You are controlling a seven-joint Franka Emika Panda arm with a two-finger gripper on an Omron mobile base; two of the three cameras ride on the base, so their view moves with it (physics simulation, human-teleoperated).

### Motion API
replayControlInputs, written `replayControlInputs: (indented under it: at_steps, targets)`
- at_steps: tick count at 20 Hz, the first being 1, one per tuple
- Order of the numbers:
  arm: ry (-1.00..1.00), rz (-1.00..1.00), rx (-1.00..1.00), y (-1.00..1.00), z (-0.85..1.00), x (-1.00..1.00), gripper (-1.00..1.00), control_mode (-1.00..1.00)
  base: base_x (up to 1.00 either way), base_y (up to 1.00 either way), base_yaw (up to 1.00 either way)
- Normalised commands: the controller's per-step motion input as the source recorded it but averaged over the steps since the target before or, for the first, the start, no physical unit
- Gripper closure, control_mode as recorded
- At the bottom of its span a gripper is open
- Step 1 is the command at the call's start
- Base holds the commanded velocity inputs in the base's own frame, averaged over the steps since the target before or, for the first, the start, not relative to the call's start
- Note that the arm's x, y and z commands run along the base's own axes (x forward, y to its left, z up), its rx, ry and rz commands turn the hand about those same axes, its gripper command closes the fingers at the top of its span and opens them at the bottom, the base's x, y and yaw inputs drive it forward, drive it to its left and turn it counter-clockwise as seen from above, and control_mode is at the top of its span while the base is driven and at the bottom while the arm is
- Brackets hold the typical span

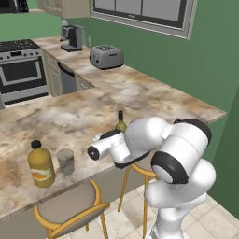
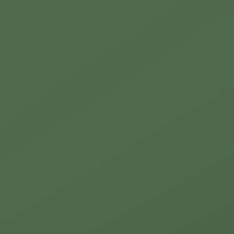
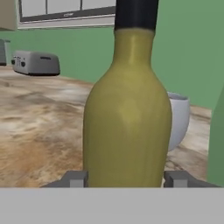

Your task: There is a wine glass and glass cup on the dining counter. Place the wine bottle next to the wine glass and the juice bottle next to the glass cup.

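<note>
The gripper (image 3: 124, 178) is seen in the hand view closed on the lower body of the wine bottle (image 3: 127, 118), one dark fingertip showing at each side of the olive-green glass. The bottle stands upright between the jaws, its dark neck rising above them. Just behind it, on the far side from the gripper, a pale rounded glass vessel (image 3: 179, 120) is partly hidden; it is probably the wine glass, though no stem can be made out.

In the left base view the bottle's neck (image 1: 120, 120) shows over the white arm, above the dining counter (image 1: 70, 116). The juice bottle (image 1: 40, 164) and the glass cup (image 1: 66, 161) stand just beside each other, well off to one side of the gripper, so that pairing appears done.

The grip sits low on a tall, top-heavy bottle, so it could tip or slip if moved quickly. If the bottle is pushed further forward, the vessel behind could be knocked over. A release before the base is flat on the counter could topple the bottle.
</note>
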Motion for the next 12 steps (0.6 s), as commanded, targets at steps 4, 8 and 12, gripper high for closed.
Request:
replayControlInputs:
  at_steps: [4, 8, 12]
  targets:
    - [-0.05, 0.00, 0.02, 0.00, -0.30, -0.04, 1.00, -1.00, 0.00, 0.00, 0.00]
    - [-0.07, 0.00, 0.00, 0.00, -0.33, -0.07, -1.00, -1.00, 0.00, 0.00, 0.00]
    - [-0.08, 0.00, 0.00, 0.00, -0.28, -0.09, -1.00, -1.00, 0.00, 0.00, 0.00]
